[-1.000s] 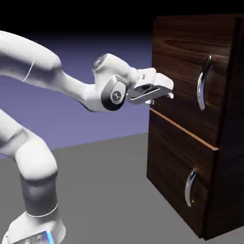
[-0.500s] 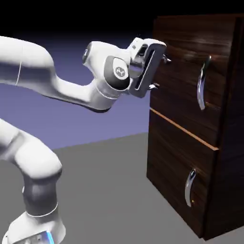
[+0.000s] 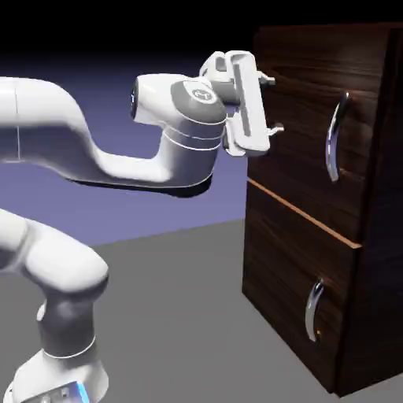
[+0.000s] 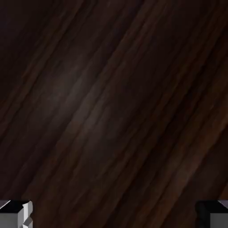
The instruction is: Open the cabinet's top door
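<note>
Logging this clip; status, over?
Gripper open, empty, left of the top handle in the exterior view. Top door shut. Nothing visible between gripper and handle.

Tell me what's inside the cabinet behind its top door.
Nothing inside can be seen: the top door is shut and covers that space. Only its dark wood front and curved silver handle show; whatever the cabinet holds there stays hidden.
</note>
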Tool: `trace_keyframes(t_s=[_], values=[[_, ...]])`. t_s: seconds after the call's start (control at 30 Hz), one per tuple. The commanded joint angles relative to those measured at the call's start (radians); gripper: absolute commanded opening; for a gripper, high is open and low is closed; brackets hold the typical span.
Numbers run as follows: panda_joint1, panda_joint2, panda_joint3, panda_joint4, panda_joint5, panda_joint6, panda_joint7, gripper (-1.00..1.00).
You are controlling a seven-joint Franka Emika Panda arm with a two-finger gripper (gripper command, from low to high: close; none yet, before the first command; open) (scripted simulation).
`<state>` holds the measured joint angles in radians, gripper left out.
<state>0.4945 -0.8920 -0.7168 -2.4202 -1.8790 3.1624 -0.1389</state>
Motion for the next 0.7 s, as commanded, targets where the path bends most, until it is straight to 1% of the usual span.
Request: trace_keyframes(t_s=[0.0, 0.57, 0.63, 0.67], values=[[0.011, -0.007, -0.017, 0.009, -0.044, 0.003, -0.02, 0.0], [0.201, -0.134, -0.299, 0.162, -0.783, 0.052, -0.366, 0.0], [0.201, -0.134, -0.299, 0.163, -0.785, 0.052, -0.367, 0.0], [0.238, -0.124, -0.316, 0.183, -0.788, 0.04, -0.368, 0.0]])
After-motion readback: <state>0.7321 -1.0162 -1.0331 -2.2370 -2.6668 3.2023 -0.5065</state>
